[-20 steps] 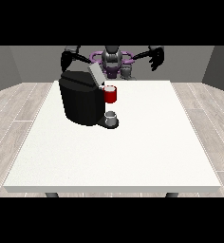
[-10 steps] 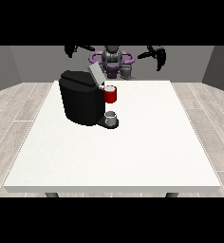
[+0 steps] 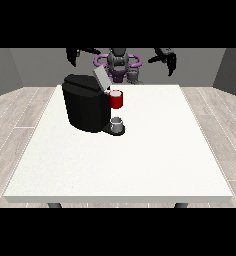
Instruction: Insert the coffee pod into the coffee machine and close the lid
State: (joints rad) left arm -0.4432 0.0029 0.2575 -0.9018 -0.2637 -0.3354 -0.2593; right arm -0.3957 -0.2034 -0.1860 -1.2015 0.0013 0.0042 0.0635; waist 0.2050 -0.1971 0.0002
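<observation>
- White table [image 3: 140,160] filling most of the front view, with grey plank floor to either side and grey walls behind.
- Black coffee machine [image 3: 84,107] standing on the table's far part, towards the view's left, its body blocky and dark.
- Grey lid [image 3: 99,78] of the machine raised, tilted up and back above the machine's top; not closed.
- Red front piece [image 3: 117,99] at the machine's head, on the side towards the view's right, just below the raised lid; cannot tell whether this is the coffee pod or a part of the machine.
- Small grey cup [image 3: 118,123] sitting on the machine's black base, directly under the red piece.
- No other loose item plainly readable as a pod on the table.
- Robot torso [image 3: 118,62] behind the table's far edge, purple and grey, small at the view's top.
- Hand at the view's left [image 3: 73,55] held high, above and behind the machine, well apart from the lid, holding nothing visible; fingers too small to read, so cannot tell whether spread or curled.
- Hand at the view's right [image 3: 168,60] also raised, out beyond the table's far edge, well apart from the machine, fingers hanging downward, relaxed and apart, with nothing between them.
</observation>
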